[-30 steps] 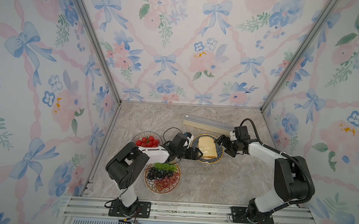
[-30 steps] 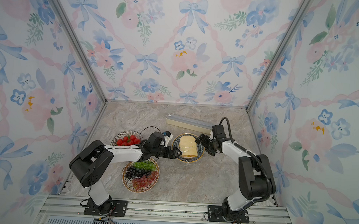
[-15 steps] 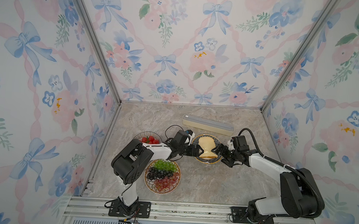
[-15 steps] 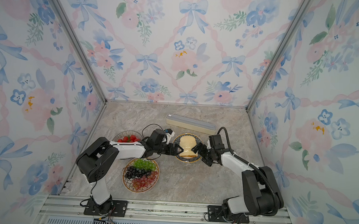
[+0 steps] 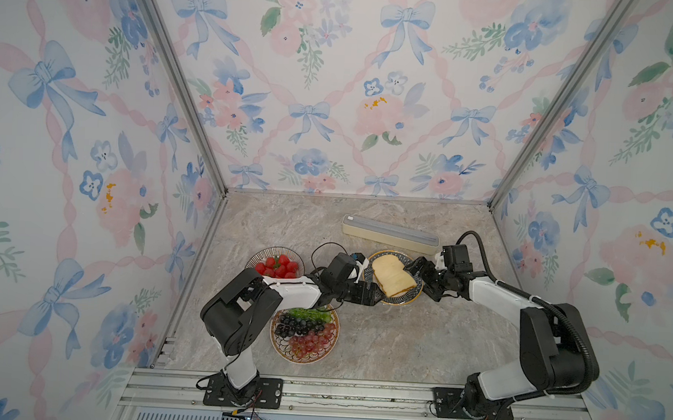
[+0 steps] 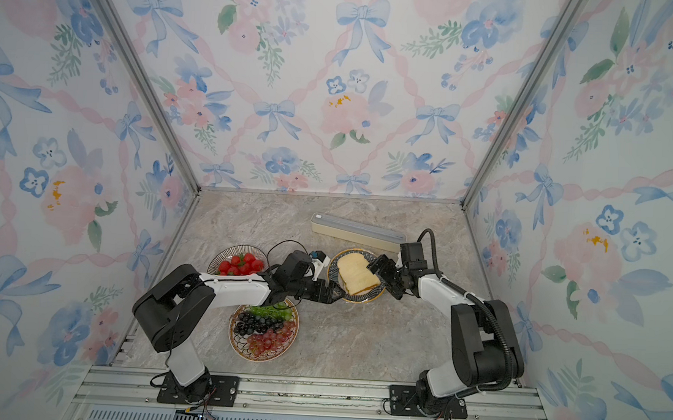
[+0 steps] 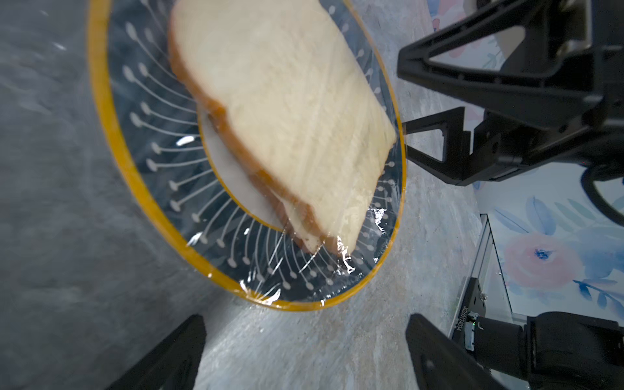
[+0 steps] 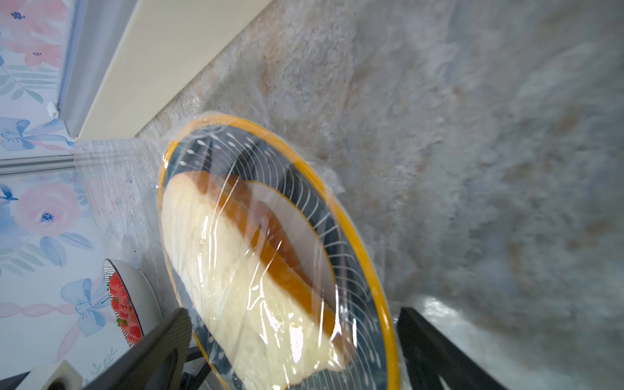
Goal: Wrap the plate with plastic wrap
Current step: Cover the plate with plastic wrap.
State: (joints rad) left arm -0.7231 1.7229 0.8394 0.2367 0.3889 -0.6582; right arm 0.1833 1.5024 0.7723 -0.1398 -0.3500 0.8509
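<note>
The left pincer [image 7: 304, 341] and right pincer [image 5: 419, 281] are held spread, empty. Between them the plate [image 7: 158, 169] is found, plastic wrap [image 7: 342, 260] already drawn over its bread [image 7: 287, 111]. Tucking is judged to be in hand; loose film must next be pressed under the rim. Beyond them, the box [image 5: 391, 234] is seen.

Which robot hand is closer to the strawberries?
Left. The left gripper is on the strawberries' side of the bread plate; the right gripper is across that plate, farther away.
</note>
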